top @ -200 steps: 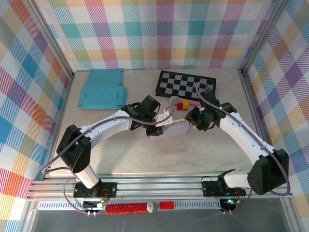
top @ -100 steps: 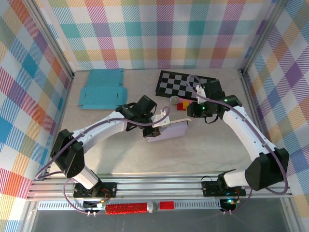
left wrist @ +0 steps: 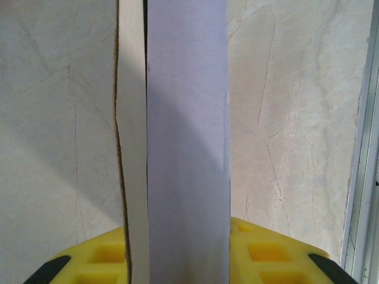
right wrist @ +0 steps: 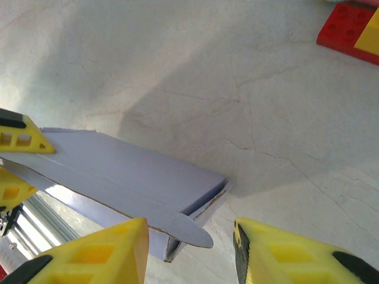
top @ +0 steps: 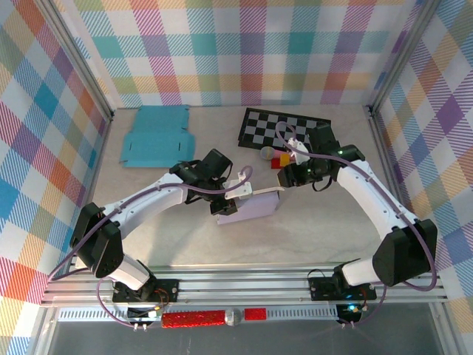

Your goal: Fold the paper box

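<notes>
The left hand (left wrist: 177,263) is clamping a panel of the lavender paper box (top: 247,209), which is hiding the contact between its yellow pads (left wrist: 266,257) (the frame is cutting off the rest). The right hand (right wrist: 189,254) is hovering with fingers apart by the box's right end flap, gripping nothing. The box is held up above the middle of the desk (top: 310,229), with red-and-yellow bricks (right wrist: 348,31) and a checkerboard (top: 284,127) sitting just behind.
</notes>
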{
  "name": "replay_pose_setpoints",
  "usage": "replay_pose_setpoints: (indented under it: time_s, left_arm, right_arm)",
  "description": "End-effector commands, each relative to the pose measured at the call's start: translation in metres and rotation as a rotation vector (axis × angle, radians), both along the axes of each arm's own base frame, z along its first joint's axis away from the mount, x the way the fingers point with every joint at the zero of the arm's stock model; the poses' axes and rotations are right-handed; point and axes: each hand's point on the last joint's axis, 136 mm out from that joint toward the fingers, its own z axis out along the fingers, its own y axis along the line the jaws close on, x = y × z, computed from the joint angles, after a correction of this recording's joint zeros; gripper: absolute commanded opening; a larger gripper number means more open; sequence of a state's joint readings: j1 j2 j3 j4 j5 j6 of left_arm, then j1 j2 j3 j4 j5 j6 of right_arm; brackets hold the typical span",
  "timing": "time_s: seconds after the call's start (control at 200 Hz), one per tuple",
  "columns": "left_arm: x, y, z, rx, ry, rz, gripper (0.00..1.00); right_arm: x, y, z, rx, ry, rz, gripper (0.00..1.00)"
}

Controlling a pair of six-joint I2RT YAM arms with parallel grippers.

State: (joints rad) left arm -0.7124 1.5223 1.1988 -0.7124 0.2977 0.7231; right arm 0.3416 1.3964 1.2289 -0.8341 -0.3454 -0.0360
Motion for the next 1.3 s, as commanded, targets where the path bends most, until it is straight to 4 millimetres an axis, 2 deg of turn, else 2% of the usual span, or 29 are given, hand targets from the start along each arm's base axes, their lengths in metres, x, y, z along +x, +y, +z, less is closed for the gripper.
replay_pose_setpoints:
  time_s: [0.0, 0.71, 0.96, 1.295]
  left_arm:
    - [-0.006, 0.005, 0.003, -0.011, 0.016, -0.015, 0.26]
    - [-0.002, 0.002, -0.001, -0.010, 0.028, -0.008, 0.26]
    - [-0.002, 0.002, -0.002, -0.010, 0.033, -0.007, 0.26]
    - [-0.002, 0.001, -0.002, -0.014, 0.036, -0.004, 0.26]
  right_arm:
    - [-0.011, 0.008, -0.008, 0.020, 0.041, 0.060, 0.43]
    - [-0.030, 0.024, -0.018, 0.116, 0.140, 0.095, 0.41]
    - [-0.035, 0.020, -0.015, 0.110, 0.133, 0.073, 0.35]
    - [-0.027, 0.008, -0.022, 0.010, 0.117, 0.042, 0.23]
